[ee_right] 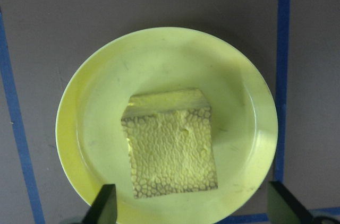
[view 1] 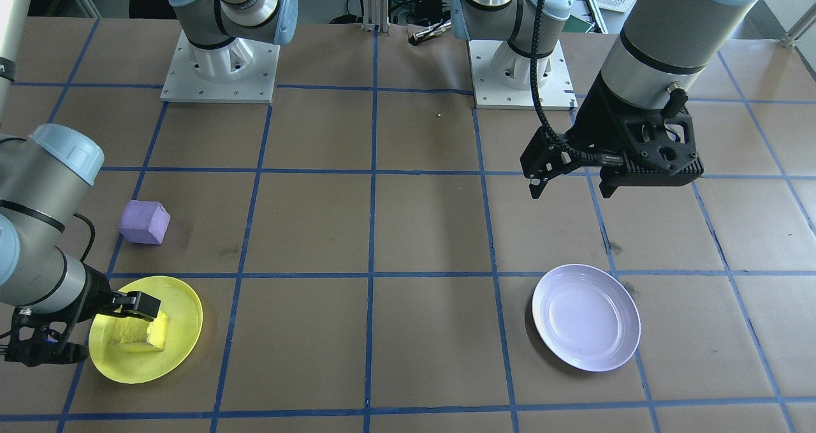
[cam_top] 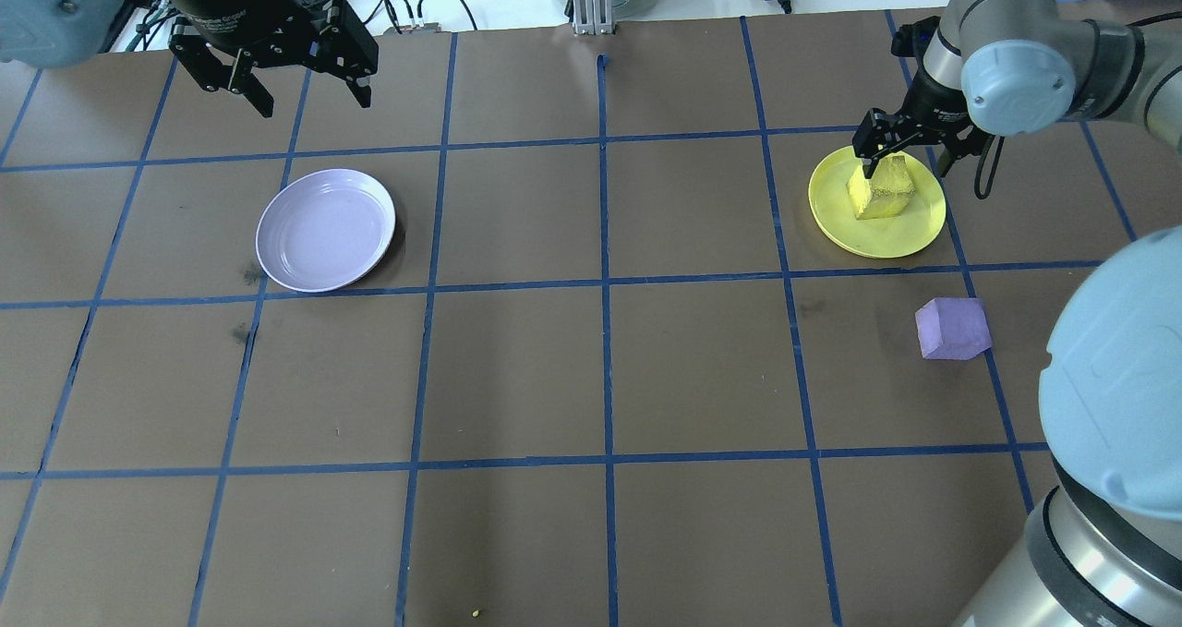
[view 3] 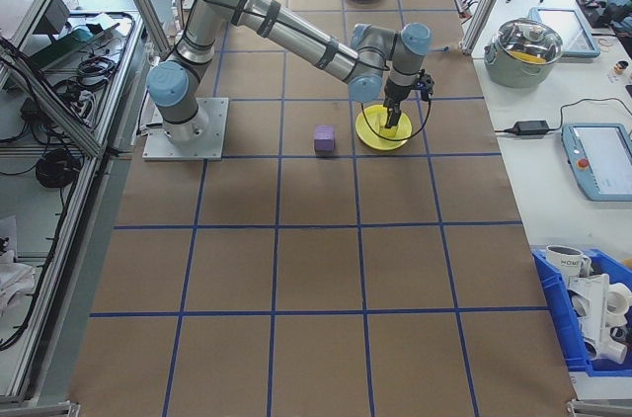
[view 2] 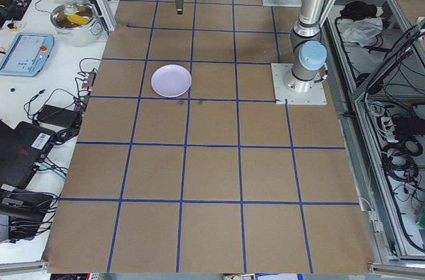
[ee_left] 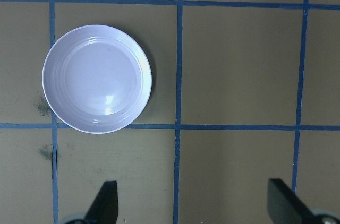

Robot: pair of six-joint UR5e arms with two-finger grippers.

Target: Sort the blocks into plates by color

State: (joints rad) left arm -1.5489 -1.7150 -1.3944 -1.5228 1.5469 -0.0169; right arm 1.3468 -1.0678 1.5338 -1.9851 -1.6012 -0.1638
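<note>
Right under our right gripper (ee_right: 188, 210), filling the wrist view, the yellow block (ee_right: 171, 144) sits in the yellow plate (ee_right: 95, 96), between fingers spread wide and clear of its sides. If we lift off crooked, a fingertip (cam_top: 870, 167) could catch the rough foam and drag the cube over the shallow rim. It looks pebbled, soft and slightly skewed. Off to that gripper's side, outside the plate, the purple block (cam_top: 953, 329) lies on the table. Our left gripper (cam_top: 300, 82) hangs with jaws apart, above and just beyond the lavender plate (cam_top: 325, 230), which holds nothing.
</note>
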